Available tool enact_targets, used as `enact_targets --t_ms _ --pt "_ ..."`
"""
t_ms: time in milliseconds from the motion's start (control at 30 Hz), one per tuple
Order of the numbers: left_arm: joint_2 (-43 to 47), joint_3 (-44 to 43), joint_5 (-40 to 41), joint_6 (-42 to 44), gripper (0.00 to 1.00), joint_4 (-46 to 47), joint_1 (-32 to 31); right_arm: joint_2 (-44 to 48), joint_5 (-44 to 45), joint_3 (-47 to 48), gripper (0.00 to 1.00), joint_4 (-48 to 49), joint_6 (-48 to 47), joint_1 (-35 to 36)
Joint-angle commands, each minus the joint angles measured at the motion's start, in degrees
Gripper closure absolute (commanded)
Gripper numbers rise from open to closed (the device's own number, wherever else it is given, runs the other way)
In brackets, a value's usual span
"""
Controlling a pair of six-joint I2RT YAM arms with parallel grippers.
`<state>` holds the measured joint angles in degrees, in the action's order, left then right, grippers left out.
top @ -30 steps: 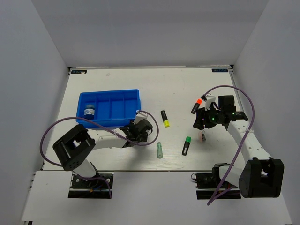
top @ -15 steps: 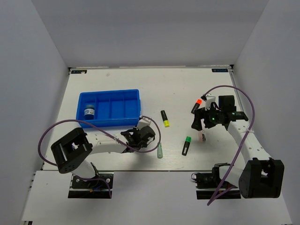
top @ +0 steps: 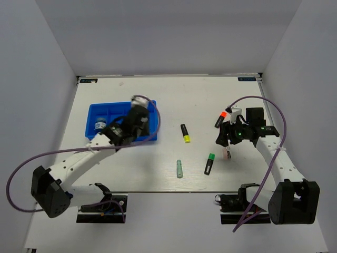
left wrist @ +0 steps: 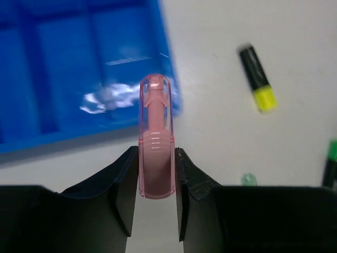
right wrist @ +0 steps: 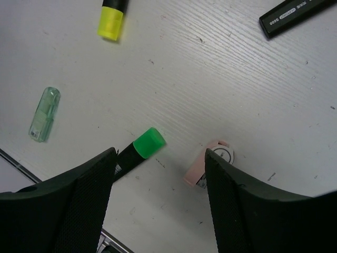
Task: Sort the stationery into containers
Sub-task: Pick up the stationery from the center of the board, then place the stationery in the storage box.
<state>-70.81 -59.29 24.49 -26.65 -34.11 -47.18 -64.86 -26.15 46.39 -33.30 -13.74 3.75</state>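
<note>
Hovering by the near right corner of the shallow blue plastic compartment tray [left wrist: 63, 58] is a translucent pink plastic stick [left wrist: 156, 132]. The left end effector [left wrist: 156, 158] has it pinched by its lower half, fingers closed snug on both sides. I'd call this the drop-off step. Next it needs to line up over one compartment, not the rim, and let go.

A small blue-white cylinder [top: 100, 126] sits in the leftmost compartment. The right end effector [right wrist: 159, 176] is spread wide and holds nothing. It's above a stubby pastel pink stick [right wrist: 208, 164] and a green-capped black highlighter [right wrist: 141, 148] on the white tabletop [right wrist: 221, 79]. There's white print on another black barrel [right wrist: 295, 16], too small for me to read.
</note>
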Motion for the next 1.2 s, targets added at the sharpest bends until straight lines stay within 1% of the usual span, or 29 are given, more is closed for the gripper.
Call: enact_targets --t_ms 0,67,100,167,200,233,267,333,400,467,600,800,833,867,900,933,967,1000,1033,1100,1167 --pt "2.69 -2.58 -3.91 3.62 1.0 -4.31 14.58 1.32 -1.45 1.86 0.29 -0.19 -0.41 -0.15" --pt "0.94 -5.12 -7.6 5.47 1.0 -6.14 18.86 1.23 -1.62 1.86 0.28 -0.45 -0.5 -0.23" --pt "0.06 -6.7 -8.75 6.78 1.0 -6.84 23.84 1.23 -1.8 1.86 0.28 -0.36 -0.41 -0.23" --pt "-3.44 -9.0 -10.51 7.84 1.0 -7.64 26.77 1.4 -1.71 1.86 0.26 -0.19 -0.5 -0.06" --pt "-5.12 -9.7 -11.21 8.54 1.0 -7.9 29.31 1.49 -1.8 1.77 0.26 -0.19 -0.41 -0.23" --pt "-6.26 -11.27 -11.57 8.9 1.0 -7.99 29.86 1.4 -1.71 1.77 0.25 -0.27 -0.5 -0.15" --pt "-9.75 -11.9 -11.31 10.12 1.0 -8.43 30.65 1.4 -1.71 1.86 0.25 -0.28 -0.41 -0.14" --pt "-11.71 -13.74 -11.31 10.39 1.0 -8.96 31.79 1.32 -1.8 1.86 0.23 -0.36 -0.41 -0.32" --pt "-14.86 -14.27 -11.4 11.01 1.0 -9.31 32.67 1.23 -1.88 1.77 0.19 -0.45 -0.59 -0.23" --pt "-16.81 -14.19 -10.43 10.84 0.99 -9.31 33.37 1.05 -2.23 1.95 0.17 -0.45 -0.68 -0.23" --pt "-19.8 -13.4 -9.46 10.75 0.94 -8.17 36.09 0.44 -2.85 2.04 0.17 -1.06 -1.03 -0.14" --pt "-23.14 -14.98 -9.64 11.8 0.94 -8.34 39.35 -0.62 -3.91 2.3 0.17 -2.03 -1.38 0.12" --pt "-23.76 -15.15 -9.81 11.98 0.92 -8.6 39.79 -0.79 -4.52 2.39 0.17 -2.29 -1.55 0.03" --pt "-24.29 -15.24 -9.81 12.24 0.86 -9.13 39.88 -1.4 -5.13 2.74 0.16 -2.64 -2.69 0.2" --pt "-24.9 -15.33 -9.99 12.59 0.78 -8.96 40.23 -1.58 -8.27 2.91 0.11 -4.13 -3.31 0.21" --pt "-25.34 -15.16 -10.08 12.77 0.68 -9.05 40.06 -2.02 -9.78 3.35 0.11 -5.19 -4.71 0.55" --pt "-25.61 -14.9 -10.25 12.94 0.47 -9.13 40.15 -3.33 -11.36 4.92 0.11 -8.59 -6.37 0.73" --pt "-25.61 -14.2 -10.6 13.03 0.4 -9.22 40.15 -3.78 -13.9 5.37 0.14 -9.32 -6.74 0.91" --pt "-25.52 -13.67 -11.3 13.12 0.33 -8.44 40.06 -4.13 -14.01 5.9 0.17 -10.02 -6.92 2.48" --pt "-24.38 -12.36 -12.09 12.94 0.24 -7.3 40.15 -5.71 -14.1 7.39 0.22 -12.22 -7.27 4.59" --pt "-22.29 -12.08 -13.41 12.94 0.23 -7.29 39.88 -6.68 -13.4 7.66 0.23 -12.32 -6.74 9.32"
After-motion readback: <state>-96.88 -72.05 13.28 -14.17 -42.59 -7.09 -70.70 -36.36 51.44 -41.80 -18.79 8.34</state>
